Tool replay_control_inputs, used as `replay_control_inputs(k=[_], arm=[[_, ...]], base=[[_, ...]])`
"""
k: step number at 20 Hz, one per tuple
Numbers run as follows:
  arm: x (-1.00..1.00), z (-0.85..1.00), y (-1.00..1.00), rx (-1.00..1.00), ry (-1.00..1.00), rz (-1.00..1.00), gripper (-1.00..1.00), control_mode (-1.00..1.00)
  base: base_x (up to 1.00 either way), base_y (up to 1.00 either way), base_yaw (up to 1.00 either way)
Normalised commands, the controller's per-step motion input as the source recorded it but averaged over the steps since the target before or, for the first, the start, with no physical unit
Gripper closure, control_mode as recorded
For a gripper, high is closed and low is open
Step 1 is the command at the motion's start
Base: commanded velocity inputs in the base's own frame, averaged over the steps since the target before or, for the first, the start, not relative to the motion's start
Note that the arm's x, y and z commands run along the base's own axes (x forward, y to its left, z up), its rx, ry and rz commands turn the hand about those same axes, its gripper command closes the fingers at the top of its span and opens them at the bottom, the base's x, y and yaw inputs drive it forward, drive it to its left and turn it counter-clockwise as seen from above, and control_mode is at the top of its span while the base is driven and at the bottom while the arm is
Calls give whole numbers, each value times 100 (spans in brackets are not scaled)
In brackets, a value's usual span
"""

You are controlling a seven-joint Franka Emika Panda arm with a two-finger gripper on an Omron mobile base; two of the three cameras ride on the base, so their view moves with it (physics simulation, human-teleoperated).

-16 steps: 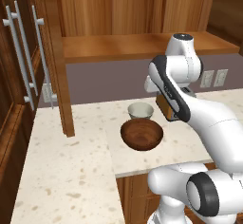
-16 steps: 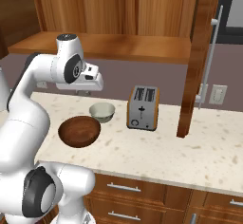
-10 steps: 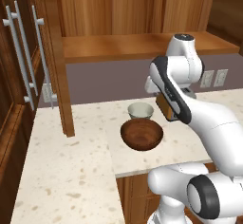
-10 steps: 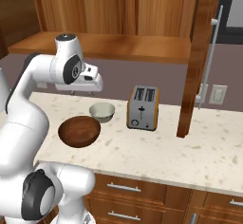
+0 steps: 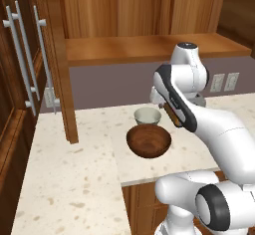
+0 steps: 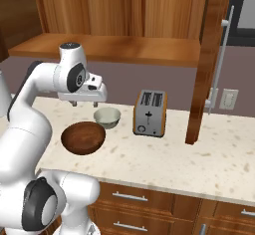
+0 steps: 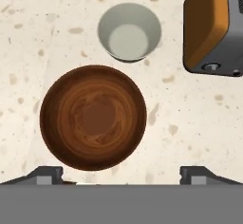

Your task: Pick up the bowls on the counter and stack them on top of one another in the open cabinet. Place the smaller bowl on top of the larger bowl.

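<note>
Speckled counter (image 7: 28, 38), frame-wide. Larger bowl (image 7: 93, 117) lower centre, smaller bowl (image 7: 129, 32) just above, apart. Gripper (image 7: 121, 175) hovering overhead, fingers spread wide, empty; probably lining up larger bowl first.

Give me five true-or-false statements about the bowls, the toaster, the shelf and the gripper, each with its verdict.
1. The wooden bowl sits on the counter. True.
2. The small pale bowl is stacked inside the wooden bowl. False: it stands on the counter beside it, apart.
3. A toaster stands near the pale bowl. True.
4. The gripper is shut on the wooden bowl. False: its fingertips are wide apart above the counter, holding nothing.
5. Both bowls are already on the cabinet shelf. False: the shelf holds neither bowl.
</note>
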Motion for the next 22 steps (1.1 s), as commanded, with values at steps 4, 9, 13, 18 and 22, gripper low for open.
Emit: replay_control_inputs(k=[4, 9, 13, 18, 22], arm=[[0, -20, 7, -3, 1, 0, -100, -100], [20, -14, 17, -3, 9, 0, -100, -100], [35, -16, 21, 0, 4, 0, -100, -100], [37, -13, 27, 0, 0, 0, -100, -100], [5, -8, 3, 0, 0, 0, -100, -100]], base=[[0, 0, 0], [0, 0, 0], [0, 0, 0], [0, 0, 0], [0, 0, 0]])
